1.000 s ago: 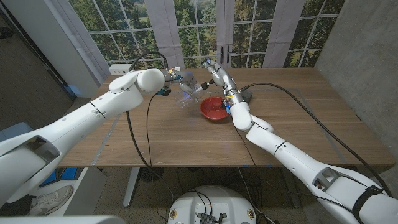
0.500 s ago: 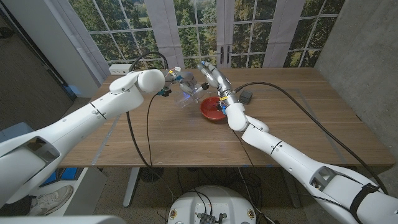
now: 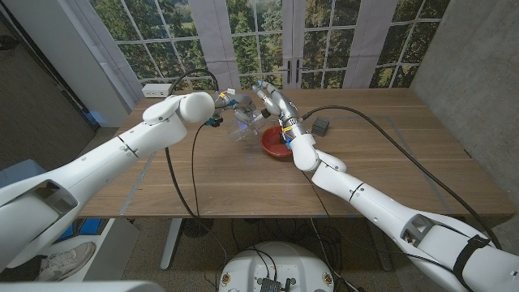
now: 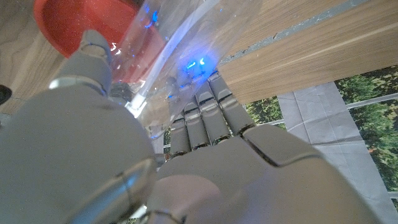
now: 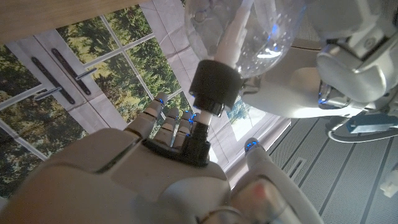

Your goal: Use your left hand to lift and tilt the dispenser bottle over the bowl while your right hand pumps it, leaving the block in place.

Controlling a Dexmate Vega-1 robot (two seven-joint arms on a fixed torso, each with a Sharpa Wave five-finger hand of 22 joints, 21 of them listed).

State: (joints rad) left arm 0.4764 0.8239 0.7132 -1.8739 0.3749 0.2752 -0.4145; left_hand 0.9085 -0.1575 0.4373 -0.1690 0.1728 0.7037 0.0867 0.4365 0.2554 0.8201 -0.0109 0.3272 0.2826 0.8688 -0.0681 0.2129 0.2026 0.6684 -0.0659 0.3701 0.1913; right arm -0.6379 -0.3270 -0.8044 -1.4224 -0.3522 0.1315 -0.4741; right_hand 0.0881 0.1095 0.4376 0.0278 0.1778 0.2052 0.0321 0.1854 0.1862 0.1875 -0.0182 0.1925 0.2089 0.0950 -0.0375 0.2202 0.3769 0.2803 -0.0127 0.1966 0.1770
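Observation:
My left hand (image 3: 229, 103) grips the clear dispenser bottle (image 3: 246, 123) and holds it lifted and tilted beside the red bowl (image 3: 274, 146). In the left wrist view the bottle (image 4: 180, 37) lies across my left hand's fingers (image 4: 202, 118), with the bowl (image 4: 62, 28) beyond it. My right hand (image 3: 267, 95) is at the bottle's top. The right wrist view shows the black pump head (image 5: 196, 148) against my right hand's fingers (image 5: 168, 124), below the black collar (image 5: 214, 86) and the bottle (image 5: 249, 31). The dark grey block (image 3: 322, 124) rests on the table right of the bowl.
The wooden table (image 3: 243, 182) runs wide in front of the bowl. Black cables (image 3: 174, 174) loop across its left side, and one more cable (image 3: 405, 150) crosses the right side. Windows stand behind the far edge.
My right hand has moved left, from above the bowl's far side to the bottle's pump. Its forearm now covers part of the bowl. The left hand and the bottle stay as they were.

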